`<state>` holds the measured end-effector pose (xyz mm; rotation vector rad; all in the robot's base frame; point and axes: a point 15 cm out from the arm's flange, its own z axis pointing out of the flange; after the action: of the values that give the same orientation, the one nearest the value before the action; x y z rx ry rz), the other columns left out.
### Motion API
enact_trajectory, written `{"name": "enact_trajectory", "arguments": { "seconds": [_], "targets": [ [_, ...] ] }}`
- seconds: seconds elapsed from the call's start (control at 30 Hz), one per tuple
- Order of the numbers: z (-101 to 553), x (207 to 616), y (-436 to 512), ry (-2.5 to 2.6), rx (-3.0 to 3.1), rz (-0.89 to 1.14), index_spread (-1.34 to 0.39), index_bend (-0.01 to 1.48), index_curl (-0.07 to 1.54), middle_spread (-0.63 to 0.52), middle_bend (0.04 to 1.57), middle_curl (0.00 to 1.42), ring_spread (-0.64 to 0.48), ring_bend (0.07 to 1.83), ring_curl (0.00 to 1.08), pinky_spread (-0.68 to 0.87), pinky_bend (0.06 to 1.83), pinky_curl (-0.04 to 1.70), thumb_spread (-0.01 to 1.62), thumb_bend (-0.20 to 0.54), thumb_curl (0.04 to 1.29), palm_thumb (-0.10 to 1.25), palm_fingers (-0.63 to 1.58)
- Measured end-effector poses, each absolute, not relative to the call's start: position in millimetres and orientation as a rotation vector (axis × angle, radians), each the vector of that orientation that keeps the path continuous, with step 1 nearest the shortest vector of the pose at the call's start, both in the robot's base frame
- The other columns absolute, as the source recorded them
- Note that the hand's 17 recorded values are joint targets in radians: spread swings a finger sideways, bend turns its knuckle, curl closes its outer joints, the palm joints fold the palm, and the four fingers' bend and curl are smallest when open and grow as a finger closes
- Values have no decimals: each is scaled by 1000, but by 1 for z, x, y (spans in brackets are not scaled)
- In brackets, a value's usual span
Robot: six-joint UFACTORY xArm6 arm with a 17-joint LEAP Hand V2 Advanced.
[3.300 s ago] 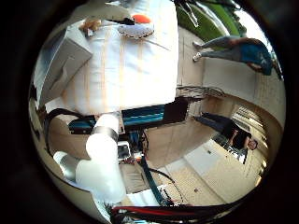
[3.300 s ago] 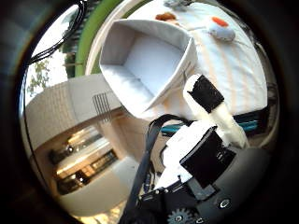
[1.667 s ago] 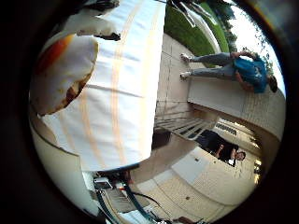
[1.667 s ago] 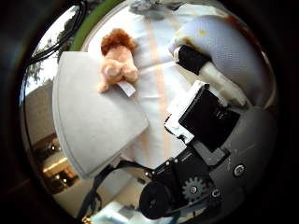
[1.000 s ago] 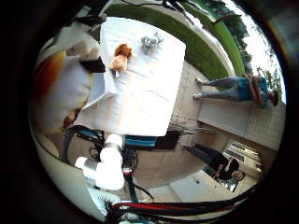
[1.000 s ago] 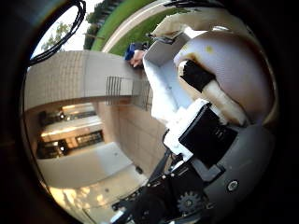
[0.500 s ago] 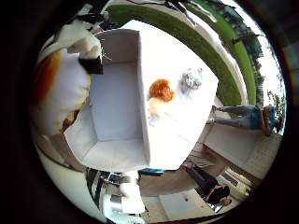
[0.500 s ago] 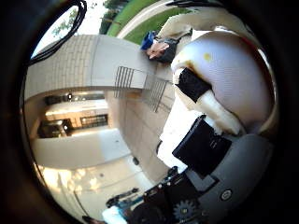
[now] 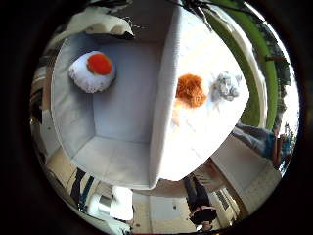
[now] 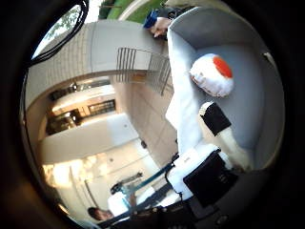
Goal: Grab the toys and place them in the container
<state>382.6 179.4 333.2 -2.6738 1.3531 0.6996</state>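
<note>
A white round plush toy with an orange-red spot (image 9: 93, 71) lies on the floor of the grey fabric container (image 9: 161, 122), clear of my fingers. My right hand (image 10: 209, 167) hovers above the container, one white finger with a black pad (image 10: 215, 119) stretched out over it and holding nothing. On the white striped tablecloth (image 9: 205, 132) beside the container lie an orange fuzzy toy (image 9: 190, 90) and a small grey fluffy toy (image 9: 225, 85), close together near the container's wall.
The container stands at one end of the table, its walls upright. The table's edge (image 9: 195, 169) drops to paved ground. Steps with a railing (image 10: 143, 62) and a strip of lawn (image 9: 254, 54) lie beyond.
The white toy with the orange spot was held against my palm; now it has left the hand and lies in the container. The camera has moved further over the container.
</note>
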Motion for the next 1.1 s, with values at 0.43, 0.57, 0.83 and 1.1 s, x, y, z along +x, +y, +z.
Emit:
{"name": "enact_trajectory", "arguments": {
  "seconds": [0.43,0.57,0.83,1.1],
  "targets": [
    [365,438,21,1622,-2527,496,-419,177,286,34,183,353,257,358,313,403,535,176,1117,-23,489,850,69],
    [340,444,-11,1706,-2547,515,-407,147,266,19,218,366,250,339,311,393,489,174,1113,-25,488,851,81],
    [263,469,-42,1796,-2562,598,-403,148,249,17,192,364,242,343,314,384,463,179,1111,-24,491,854,78],
    [205,465,-19,1789,-2759,710,-393,154,242,27,172,346,240,332,318,374,444,195,1112,-26,489,855,15]
  ]
}}
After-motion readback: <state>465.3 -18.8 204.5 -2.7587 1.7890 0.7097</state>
